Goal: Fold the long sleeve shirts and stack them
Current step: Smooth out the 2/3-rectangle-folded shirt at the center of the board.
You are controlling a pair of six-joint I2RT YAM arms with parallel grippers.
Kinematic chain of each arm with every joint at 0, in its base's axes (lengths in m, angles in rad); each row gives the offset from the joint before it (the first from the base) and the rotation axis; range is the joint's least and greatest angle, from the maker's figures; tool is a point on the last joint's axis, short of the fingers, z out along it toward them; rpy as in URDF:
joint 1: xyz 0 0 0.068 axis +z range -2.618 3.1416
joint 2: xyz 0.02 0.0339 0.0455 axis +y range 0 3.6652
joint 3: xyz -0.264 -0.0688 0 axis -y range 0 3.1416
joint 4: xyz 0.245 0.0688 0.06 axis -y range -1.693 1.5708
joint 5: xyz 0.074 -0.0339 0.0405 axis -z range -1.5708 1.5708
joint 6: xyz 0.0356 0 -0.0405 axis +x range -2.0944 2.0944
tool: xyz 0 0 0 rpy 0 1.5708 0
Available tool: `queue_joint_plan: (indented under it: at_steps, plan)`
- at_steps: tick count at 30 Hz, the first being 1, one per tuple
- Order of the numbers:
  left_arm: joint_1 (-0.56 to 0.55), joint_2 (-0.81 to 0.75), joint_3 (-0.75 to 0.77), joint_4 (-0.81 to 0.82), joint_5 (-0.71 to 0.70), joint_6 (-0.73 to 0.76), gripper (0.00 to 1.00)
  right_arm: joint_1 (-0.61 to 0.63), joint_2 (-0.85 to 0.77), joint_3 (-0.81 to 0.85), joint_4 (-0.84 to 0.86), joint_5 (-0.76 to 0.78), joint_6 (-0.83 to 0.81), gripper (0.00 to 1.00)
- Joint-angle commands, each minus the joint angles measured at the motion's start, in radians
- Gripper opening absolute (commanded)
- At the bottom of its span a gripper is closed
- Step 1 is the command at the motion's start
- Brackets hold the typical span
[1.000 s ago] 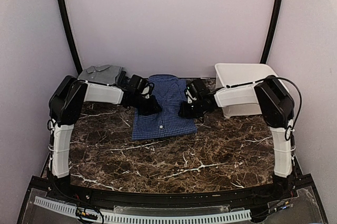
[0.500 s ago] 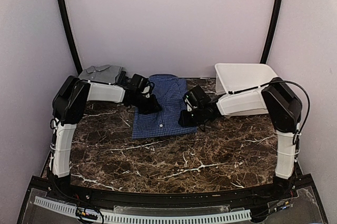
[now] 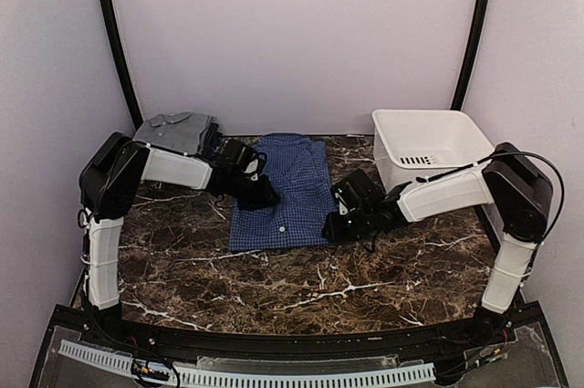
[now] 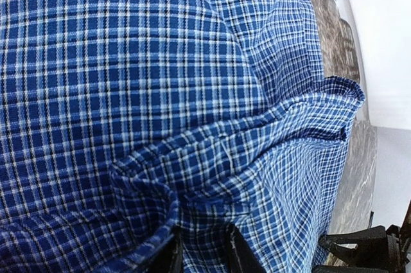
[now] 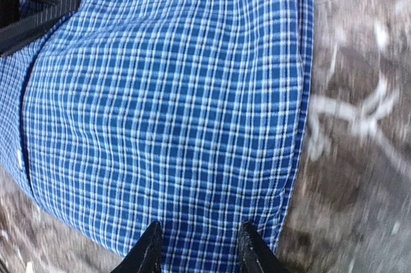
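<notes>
A blue checked long sleeve shirt (image 3: 285, 189) lies folded in the middle of the table, collar toward the far wall. My left gripper (image 3: 265, 194) sits near its middle. In the left wrist view this gripper (image 4: 202, 255) is partly open at a bunched fold of the blue cloth (image 4: 192, 125). My right gripper (image 3: 334, 224) is at the shirt's near right corner. In the right wrist view it (image 5: 200, 250) stands open, fingertips (image 5: 149, 247) apart over flat blue cloth (image 5: 173, 106). A grey shirt (image 3: 173, 129) lies folded at the back left.
A white plastic tub (image 3: 429, 143) stands at the back right, close behind the right forearm. The table (image 3: 301, 278) is dark marble with white veins, and walls close it in on three sides. The left gripper's black body (image 5: 29, 9) shows in the right wrist view.
My right gripper has slid along the shirt's right edge toward me, from mid-shirt to the near right corner, uncovering the tub. The left gripper has stayed partly open near the shirt's middle.
</notes>
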Motion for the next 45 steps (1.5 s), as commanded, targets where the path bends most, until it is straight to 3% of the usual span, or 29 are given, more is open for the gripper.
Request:
queue_joint_plan:
  at_steps: [1, 5, 12, 23, 29, 36, 45]
  plan:
    - [-0.029, -0.107, -0.094, -0.037, -0.001, -0.026, 0.23, 0.053, -0.090, -0.094, -0.094, 0.006, 0.082, 0.38]
    - [-0.030, -0.183, -0.090, -0.073, -0.030, 0.004, 0.24, 0.058, -0.168, -0.097, -0.142, 0.022, 0.095, 0.39]
    - [0.004, -0.272, -0.037, -0.168, -0.066, 0.071, 0.32, 0.058, -0.239, 0.036, -0.165, 0.001, 0.046, 0.41]
    - [0.091, -0.356, -0.138, -0.171, 0.072, 0.105, 0.32, 0.030, 0.010, 0.218, 0.030, -0.253, 0.041, 0.32]
    - [0.102, -0.307, -0.164, -0.129, 0.119, 0.101, 0.27, -0.022, 0.131, 0.258, 0.121, -0.334, 0.090, 0.24]
    - [0.132, -0.141, -0.112, -0.105, 0.083, 0.088, 0.21, -0.049, 0.261, 0.328, 0.108, -0.324, 0.108, 0.24]
    - [0.153, -0.078, -0.067, -0.154, 0.034, 0.113, 0.20, -0.056, 0.222, 0.324, 0.033, -0.273, 0.086, 0.25]
